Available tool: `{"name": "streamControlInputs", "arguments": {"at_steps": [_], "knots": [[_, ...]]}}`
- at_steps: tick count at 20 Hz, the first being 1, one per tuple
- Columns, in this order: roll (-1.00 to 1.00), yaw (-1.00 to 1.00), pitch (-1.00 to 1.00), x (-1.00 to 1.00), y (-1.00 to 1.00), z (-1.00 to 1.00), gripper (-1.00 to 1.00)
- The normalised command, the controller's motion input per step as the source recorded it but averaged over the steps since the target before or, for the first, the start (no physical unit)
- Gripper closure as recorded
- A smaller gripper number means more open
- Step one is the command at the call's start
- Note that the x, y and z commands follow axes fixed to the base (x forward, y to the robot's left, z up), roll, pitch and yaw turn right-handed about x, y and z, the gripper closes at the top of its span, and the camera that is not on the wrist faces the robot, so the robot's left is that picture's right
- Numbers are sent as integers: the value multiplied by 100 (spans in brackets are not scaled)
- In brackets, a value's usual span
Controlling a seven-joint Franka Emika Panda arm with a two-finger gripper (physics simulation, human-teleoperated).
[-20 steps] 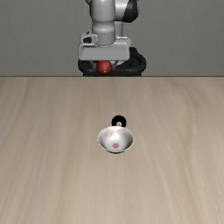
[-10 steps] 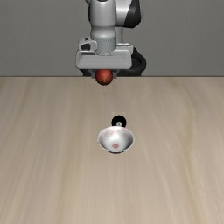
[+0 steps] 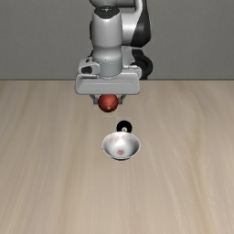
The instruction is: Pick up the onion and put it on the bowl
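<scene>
The hand (image 3: 108, 99) hangs from the arm's wrist with its broad grey body level. Its two fingers point straight down and are clamped on the onion (image 3: 108, 103). The fingers themselves are short and mostly masked by the onion and the hand's body, so the contact on each side is hard to make out. The onion sits snug between them under the palm, well clear of the desk (image 3: 46, 174).

The onion is a small, round, reddish-brown ball. Nearly all of it shows below the hand's body, and nothing is beneath it but air. It is held above the desk, up from the bowl (image 3: 108, 143) and a little toward the exterior view's left of it, so it is not centred over the bowl's opening.

The arm (image 3: 114, 32) rises straight up behind the hand, white and grey with a dark joint at its shoulder.

The bowl stands upright on the desk near the middle of the view. It is a shallow, shiny, silvery dish with a faint reddish spot on its inner surface, perhaps a reflection. Just behind the bowl's rim lies a small dark shape (image 3: 123, 126), either touching the rim or very nearly so. I cannot tell what it is.

The desk is pale wood with a fine grain running from front to back, and behind it stands a plain grey wall (image 3: 37, 37).
</scene>
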Motion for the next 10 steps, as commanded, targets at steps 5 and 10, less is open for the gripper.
{"name": "streamControlInputs", "arguments": {"at_steps": [5,10], "knots": [[0,0,0,100,0,0,100],[0,0,0,-40,60,0,100]]}}
